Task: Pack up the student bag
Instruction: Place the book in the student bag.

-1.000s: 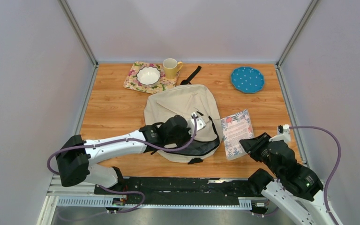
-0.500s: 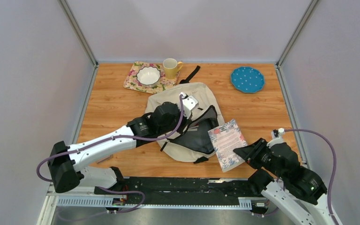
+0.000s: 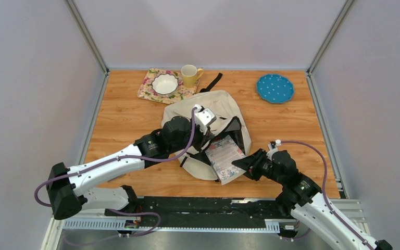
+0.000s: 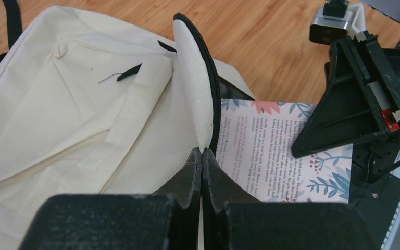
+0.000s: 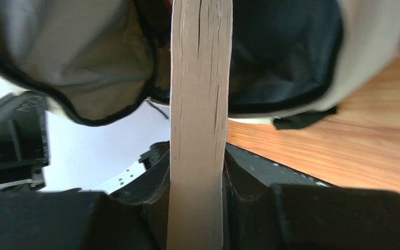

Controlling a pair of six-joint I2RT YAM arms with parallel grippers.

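Observation:
The student bag (image 3: 211,107), a cream backpack with black zipper trim, lies mid-table with its mouth facing the near edge. My left gripper (image 3: 212,130) is shut on the edge of the bag's top flap (image 4: 192,78) and holds it raised, its tips (image 4: 202,151) pinching the fabric. A floral-covered book (image 3: 224,156) is clamped in my right gripper (image 3: 245,165), its far end at the bag's opening. In the right wrist view the book's page edge (image 5: 198,104) runs between the jaws (image 5: 198,172) and points into the dark lining (image 5: 281,57).
At the back left a white bowl (image 3: 165,83) sits on a floral mat (image 3: 147,91), with a yellow mug (image 3: 189,75) beside it. A blue dotted plate (image 3: 275,87) lies at the back right. A black strap (image 3: 213,82) trails behind the bag.
The left gripper has pulled the flap up and back, opening the bag's mouth. The right arm has carried the book left from beside the bag to that opening.

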